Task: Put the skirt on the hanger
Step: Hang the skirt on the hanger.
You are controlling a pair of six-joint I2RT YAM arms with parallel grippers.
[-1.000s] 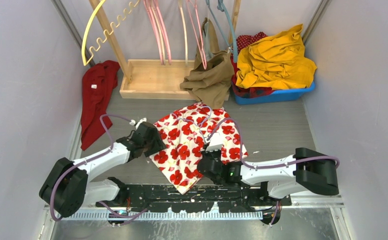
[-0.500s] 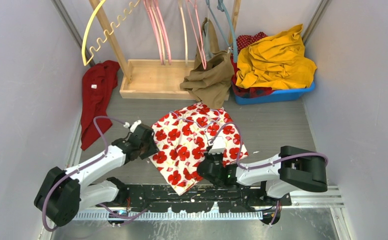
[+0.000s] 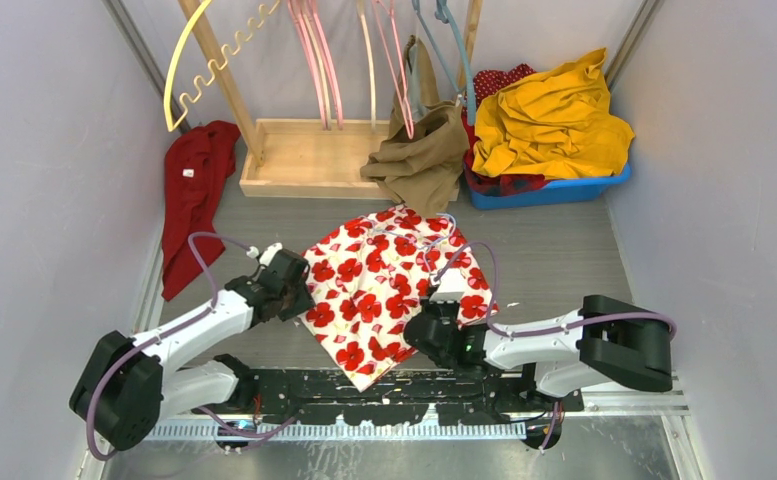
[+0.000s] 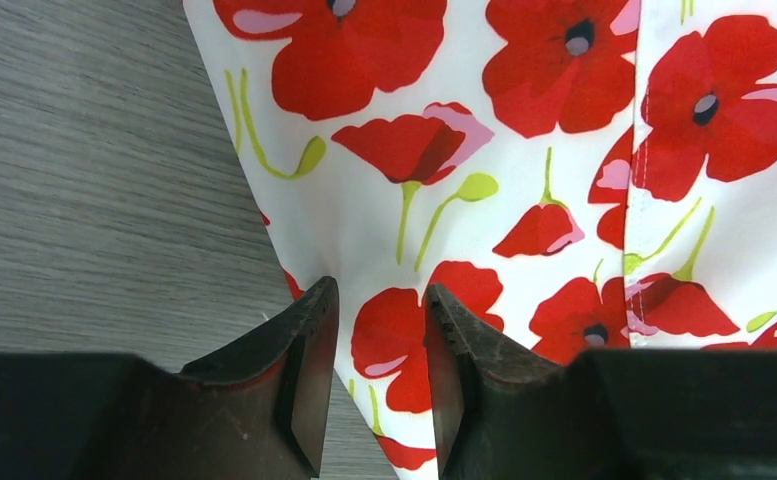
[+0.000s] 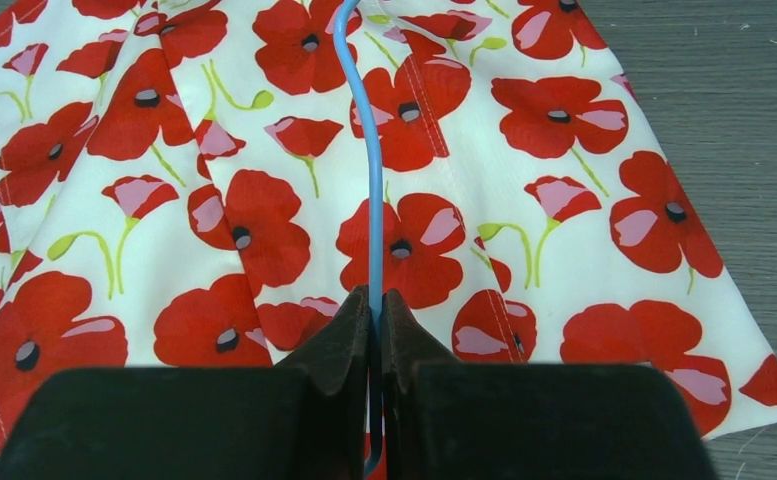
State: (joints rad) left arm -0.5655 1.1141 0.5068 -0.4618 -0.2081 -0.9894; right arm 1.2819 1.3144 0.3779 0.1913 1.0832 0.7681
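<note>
Right fingers (image 5: 339,350) are pinched tight on the thin blue hanger (image 5: 375,200), and its wire runs out across the poppy-print skirt (image 3: 384,290). Left fingers (image 4: 304,370) sit a narrow gap apart, straddling the skirt's left edge with fabric between them, not squeezing it. Skirt's spread flat on the grey table (image 3: 554,260), between both arms.

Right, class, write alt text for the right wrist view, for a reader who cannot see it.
The right gripper is shut on a thin blue hanger, seen from close behind. The hanger runs up the frame across a white skirt printed with red poppies, which lies spread on a grey table.
</note>
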